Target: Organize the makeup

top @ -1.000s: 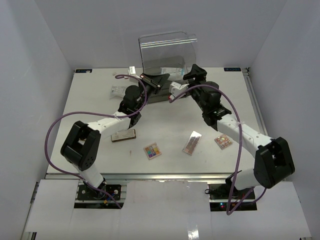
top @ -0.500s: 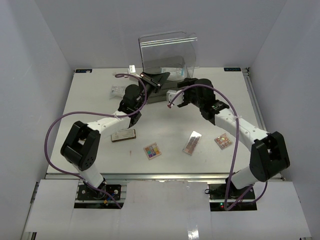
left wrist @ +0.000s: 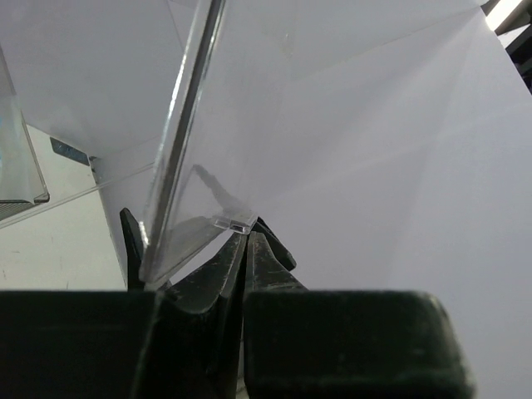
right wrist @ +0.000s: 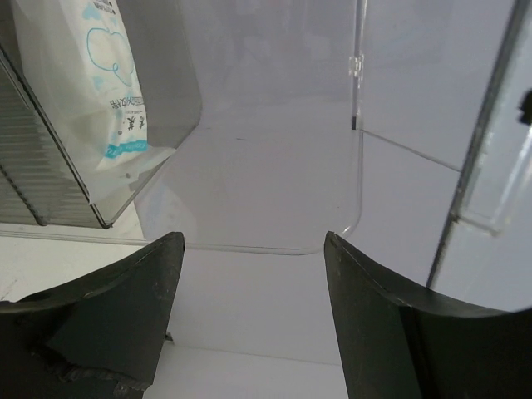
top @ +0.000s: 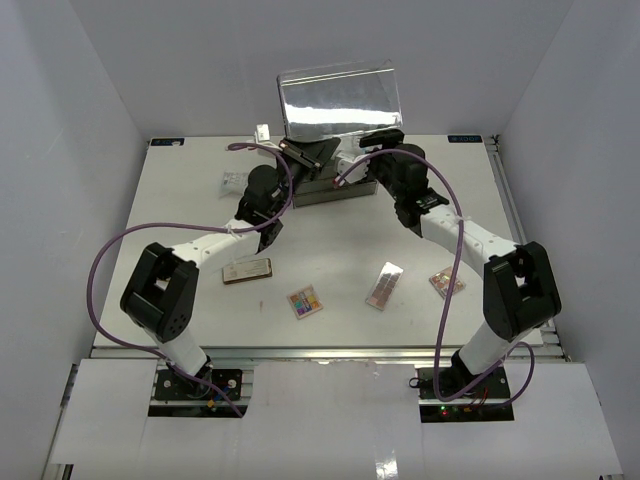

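Remote session, makeup sorting: my left hand (left wrist: pixel 245 237) is clenched on a clear plastic edge of the drawer box (top: pixel 340 100) at the far side of the desk (top: pixel 180 190). My right hand (right wrist: pixel 251 241) hangs released, fingers spread, facing into the box's clear shell. A white-blue packet (right wrist: pixel 116 83) stands in a tinted compartment on its left. On the open desk lie the bronze compact (top: pixel 247 271), a colourful palette (top: pixel 305 302), a pinkish palette (top: pixel 385 285), a third palette (top: pixel 446 283) beside my right arm, and a clear-white plastic packet left of the box.
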Available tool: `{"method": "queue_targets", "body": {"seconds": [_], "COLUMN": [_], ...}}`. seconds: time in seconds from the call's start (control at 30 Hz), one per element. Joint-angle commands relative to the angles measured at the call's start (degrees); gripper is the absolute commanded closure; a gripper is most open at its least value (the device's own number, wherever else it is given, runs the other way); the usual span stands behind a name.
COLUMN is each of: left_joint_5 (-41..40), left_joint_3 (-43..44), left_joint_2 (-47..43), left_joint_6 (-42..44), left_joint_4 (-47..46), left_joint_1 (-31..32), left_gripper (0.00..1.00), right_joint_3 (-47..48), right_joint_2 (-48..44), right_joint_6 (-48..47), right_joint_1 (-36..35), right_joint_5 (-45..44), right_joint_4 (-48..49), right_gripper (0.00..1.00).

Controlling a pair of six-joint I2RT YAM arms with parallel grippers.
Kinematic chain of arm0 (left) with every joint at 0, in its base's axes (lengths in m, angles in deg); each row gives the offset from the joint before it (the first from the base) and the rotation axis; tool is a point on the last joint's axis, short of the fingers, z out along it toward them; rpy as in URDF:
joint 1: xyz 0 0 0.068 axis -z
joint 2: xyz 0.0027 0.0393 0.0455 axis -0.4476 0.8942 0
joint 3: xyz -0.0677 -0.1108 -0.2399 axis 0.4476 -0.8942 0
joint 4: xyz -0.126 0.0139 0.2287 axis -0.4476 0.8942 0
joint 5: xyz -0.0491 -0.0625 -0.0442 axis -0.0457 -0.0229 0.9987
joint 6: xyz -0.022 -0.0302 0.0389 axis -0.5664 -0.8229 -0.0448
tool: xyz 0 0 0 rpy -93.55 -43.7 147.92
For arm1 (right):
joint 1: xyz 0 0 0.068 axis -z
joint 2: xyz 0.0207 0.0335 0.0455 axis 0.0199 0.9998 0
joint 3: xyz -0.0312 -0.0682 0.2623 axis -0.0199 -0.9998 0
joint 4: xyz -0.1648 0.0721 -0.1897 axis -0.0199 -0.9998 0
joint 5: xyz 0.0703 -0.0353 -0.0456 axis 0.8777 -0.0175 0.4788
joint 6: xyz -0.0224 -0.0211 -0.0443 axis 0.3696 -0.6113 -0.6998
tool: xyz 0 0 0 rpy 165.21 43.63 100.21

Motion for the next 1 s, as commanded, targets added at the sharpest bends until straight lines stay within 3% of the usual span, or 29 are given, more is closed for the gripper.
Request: {"method": "queue_targets", "body": {"seconds": [0.0, 0.37, 0.53, 0.7, 0.97], "left_joint_5": [-0.4, 0.2, 1.2, -5.0, -1.3], "left_joint_3": [0.9, -4.5, -15.1, -27.0, -26.6], "left_joint_2": [-3.3, -6.1, -11.6, -19.0, -16.5], "left_joint_6": [0.5, 1.7, 5.8, 9.6, 5.3], "left_joint_4": [-0.8, 0.3, -0.3, 5.4, 15.0], "left_joint_1": [-0.5, -0.5, -0.5, -1.1, -14.4], "left_gripper": [0.84, 0.55, 0.41, 0.29, 0.29], "right_joint_3": [-1.4, -2.1, -2.1, -2.2, -2.5], "right_joint_2": [-4.2, -5.2, -5.4, -5.8, -6.2], "right_joint_6": [-0.8, -0.2, 0.2, 0.7, 0.9], "right_joint_1": [0.2, 0.9, 1.1, 1.2, 1.3], "right_joint_5": [-0.7, -0.7, -0.5, -0.3, -0.2], "right_joint_4": [9.0, 9.9, 9.9, 9.8, 9.5], "right_gripper": [0.25, 0.25, 0.25, 0.24, 0.23]}}
